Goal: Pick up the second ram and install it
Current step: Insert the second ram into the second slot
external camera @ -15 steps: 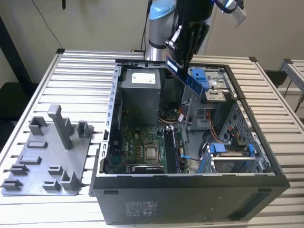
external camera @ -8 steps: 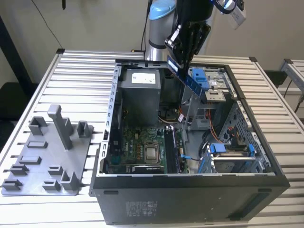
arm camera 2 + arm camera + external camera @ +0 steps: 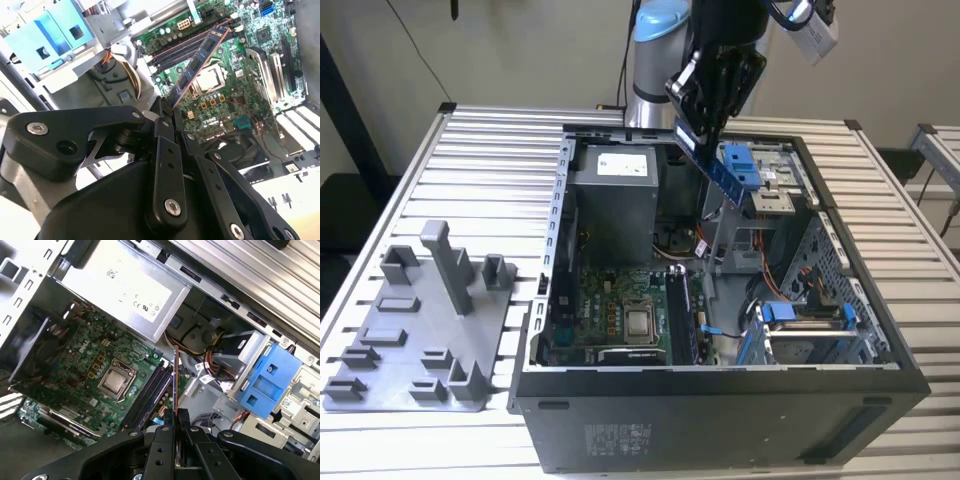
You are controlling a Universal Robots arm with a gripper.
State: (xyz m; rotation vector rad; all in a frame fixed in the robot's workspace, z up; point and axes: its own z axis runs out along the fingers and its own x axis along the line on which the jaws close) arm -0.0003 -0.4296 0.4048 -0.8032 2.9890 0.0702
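Readable text: none was found | power supply label [image 3: 135, 287] bore fine print, illegible | motherboard [image 3: 75, 352] carried white lettering, illegible | case sticker [image 3: 618, 437] showed pale lines only | second ram [image 3: 200, 62] showed none

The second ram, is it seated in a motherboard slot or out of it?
Out. The jaws of the gripper grip the second ram, tilted above the open case, apart from the motherboard slots.
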